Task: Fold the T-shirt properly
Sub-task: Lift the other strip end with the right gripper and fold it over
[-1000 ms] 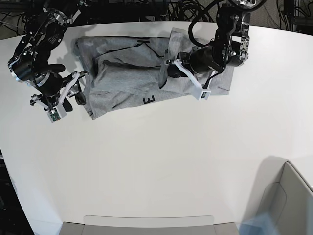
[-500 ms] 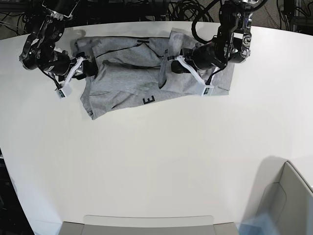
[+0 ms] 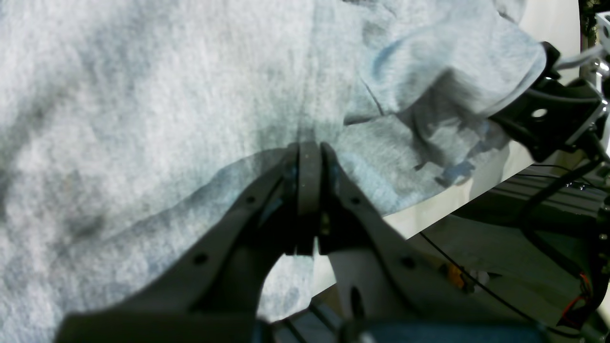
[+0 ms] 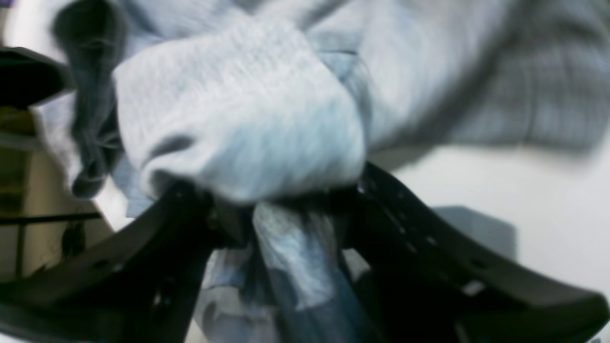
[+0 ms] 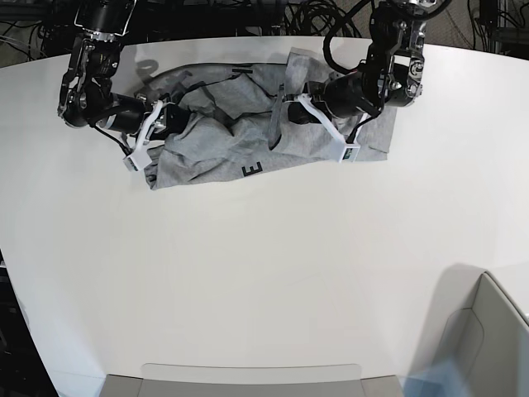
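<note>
The heather-grey T-shirt (image 5: 223, 136) lies crumpled at the far side of the white table (image 5: 264, 273), with black letters (image 5: 253, 169) showing on a turned-over edge. My right gripper (image 5: 161, 124) is at the shirt's left end. In the right wrist view its jaws (image 4: 276, 200), still half open, have a thick bunch of the T-shirt (image 4: 238, 109) between them. My left gripper (image 5: 285, 112) rests on the shirt's right half. The left wrist view shows it (image 3: 310, 147) shut, its tips pinching a crease of the T-shirt (image 3: 143, 119).
A grey bin (image 5: 488, 347) stands at the near right corner. A flat grey tray (image 5: 248, 380) lies along the near edge. Dark cables (image 5: 248, 16) hang past the far table edge, close behind the shirt.
My right gripper went from beside the shirt's lower left corner to its left edge and pushed the cloth rightward, bunching the left half. The left gripper barely moved.
</note>
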Robot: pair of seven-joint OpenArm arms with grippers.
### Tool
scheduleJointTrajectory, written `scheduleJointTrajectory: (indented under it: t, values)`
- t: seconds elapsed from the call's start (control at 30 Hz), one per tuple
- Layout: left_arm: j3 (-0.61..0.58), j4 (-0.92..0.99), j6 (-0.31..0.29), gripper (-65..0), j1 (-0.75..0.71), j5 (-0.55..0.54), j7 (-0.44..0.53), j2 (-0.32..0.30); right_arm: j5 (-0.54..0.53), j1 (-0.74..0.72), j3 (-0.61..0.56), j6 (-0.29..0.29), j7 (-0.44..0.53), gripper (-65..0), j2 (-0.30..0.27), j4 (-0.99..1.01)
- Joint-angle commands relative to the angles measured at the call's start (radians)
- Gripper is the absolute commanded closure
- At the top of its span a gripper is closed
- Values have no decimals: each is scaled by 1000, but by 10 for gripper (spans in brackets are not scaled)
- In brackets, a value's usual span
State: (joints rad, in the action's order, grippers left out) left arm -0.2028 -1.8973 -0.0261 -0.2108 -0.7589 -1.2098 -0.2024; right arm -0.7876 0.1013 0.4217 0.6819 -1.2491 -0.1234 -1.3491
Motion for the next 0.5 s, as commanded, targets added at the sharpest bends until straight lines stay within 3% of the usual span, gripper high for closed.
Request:
scheduleJointTrajectory:
  t: [0.0,0.17,0.33,0.47]
  values:
    - [1,-14,-7,0,7,-11,6,-2,184,28,-27,16,-146,-242,-2,29]
    - [9,-14,-7,0,-14,-11,6,-2,271,4,-27,16,-145,-7,6,21]
    - [10,-18,-7,0,-20,-11,6,-2,287,-39,1,16,-143,0,-3,21]
    - [10,-18,-7,0,-20,-12,6,-2,287,-107,162,16,-113,0,-6,21]
